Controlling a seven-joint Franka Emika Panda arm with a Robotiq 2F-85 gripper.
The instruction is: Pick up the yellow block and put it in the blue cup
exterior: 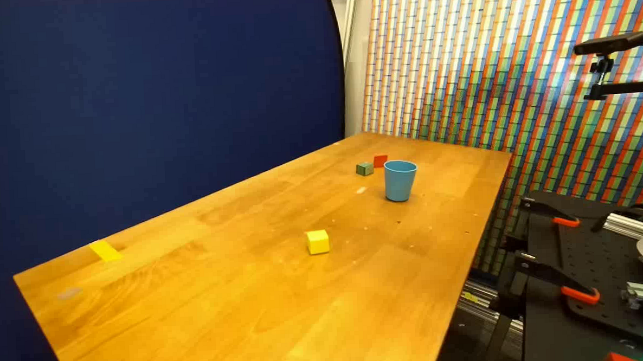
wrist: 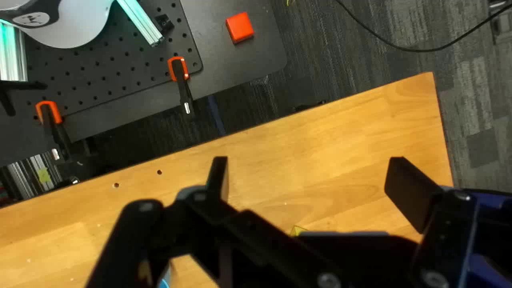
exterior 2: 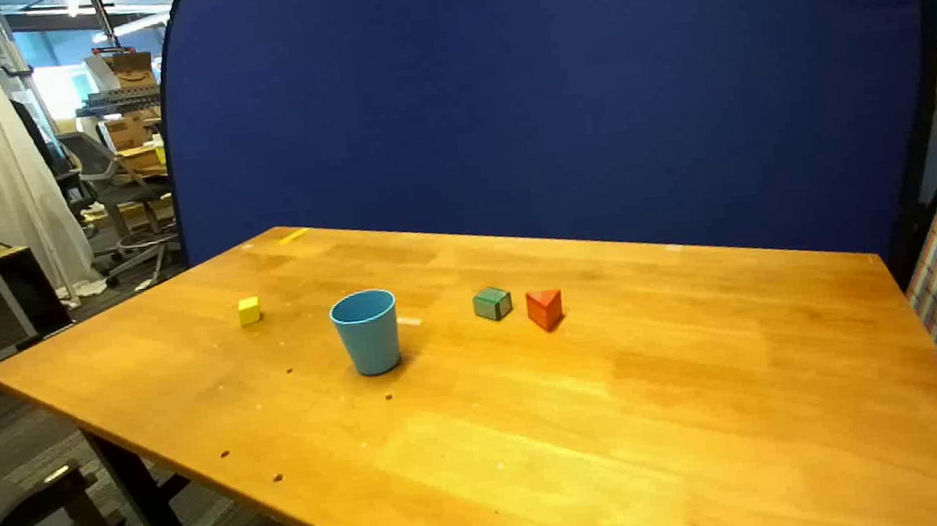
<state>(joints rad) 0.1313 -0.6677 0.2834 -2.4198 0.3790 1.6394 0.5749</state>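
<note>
The gripper is holding its fingers wide apart, the table showing between. The yellow block is sitting apart from the blue cup.

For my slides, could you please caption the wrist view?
Tan wooden table behind open black jaws, yellow cube and blue cup mostly hidden.

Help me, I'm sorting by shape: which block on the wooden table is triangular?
The red block near the green block: its top is a triangle, while the green block and the yellow block look boxy.
</note>
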